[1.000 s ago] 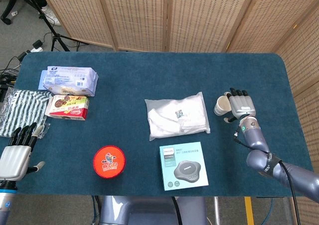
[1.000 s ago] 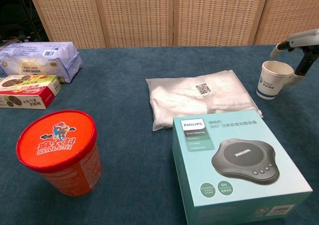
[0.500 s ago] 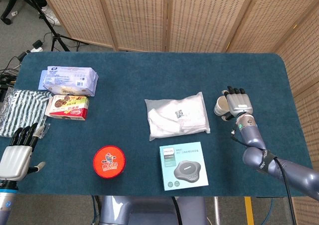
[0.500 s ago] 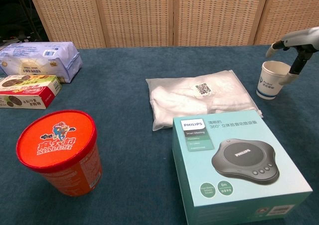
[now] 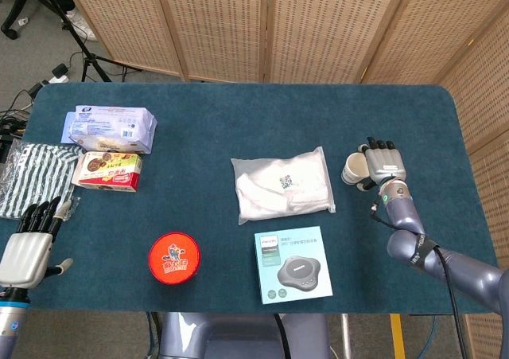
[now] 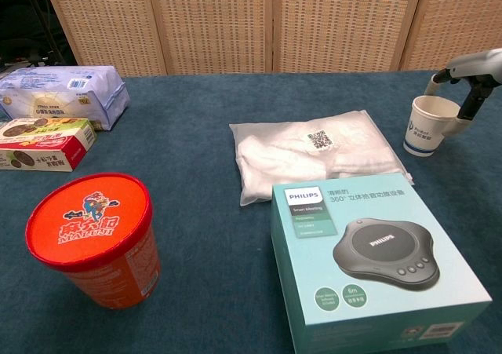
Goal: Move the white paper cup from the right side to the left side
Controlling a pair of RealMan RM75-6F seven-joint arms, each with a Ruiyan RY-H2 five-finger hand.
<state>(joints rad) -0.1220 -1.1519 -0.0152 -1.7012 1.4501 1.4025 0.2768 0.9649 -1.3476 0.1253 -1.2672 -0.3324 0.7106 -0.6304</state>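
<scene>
On the dark teal table [image 5: 238, 112], backed by woven folding screens [image 5: 270, 25], the white paper cup [image 6: 427, 126] stands upright near the right edge. Cables and a tripod base [image 5: 87, 64] lie on the floor beyond the far left corner.

Right hand [image 5: 382, 166]: positioned against the cup's right side, fingers [image 6: 469, 103] curved about the rim. Whether the cup is firmly gripped cannot be told. Compared with a second ago, this hand has closed in nearer the cup; the cup has not shifted.

Left hand [image 5: 30, 243]: hovers at the near left corner, fingers straight and slightly apart, holding nothing. Position is almost unchanged.

Between the cup and the left side lie a clear bag of white fabric [image 5: 282, 185] and, nearer the front edge, a boxed Philips speaker [image 5: 293, 265]. Further left: a red-lidded tub [image 5: 174, 258], a snack box [image 5: 109, 171], a tissue pack [image 5: 109, 129] and a striped packet [image 5: 28, 176].
</scene>
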